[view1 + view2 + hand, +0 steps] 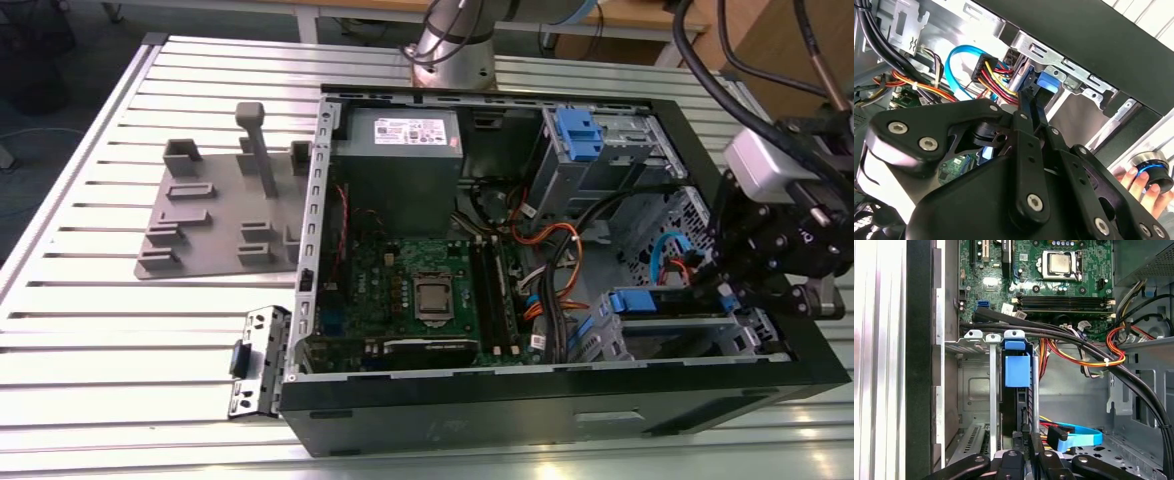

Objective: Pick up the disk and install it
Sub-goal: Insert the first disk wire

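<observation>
Disk on edge in the drive cage, our gripper right behind it

We see the disk (1017,371) standing in the cage (974,390) of the open computer case (747,385), blue rail end toward the motherboard (1054,270); its long axis runs straight away from our gripper (1025,442), whose fingers (1017,436) sit narrow at its near edge, though we cannot tell whether they grip it

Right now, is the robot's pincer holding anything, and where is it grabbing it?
Cannot tell. The pincer is at the end of the disk, which sits in its bay, but the contact is hidden.
</observation>
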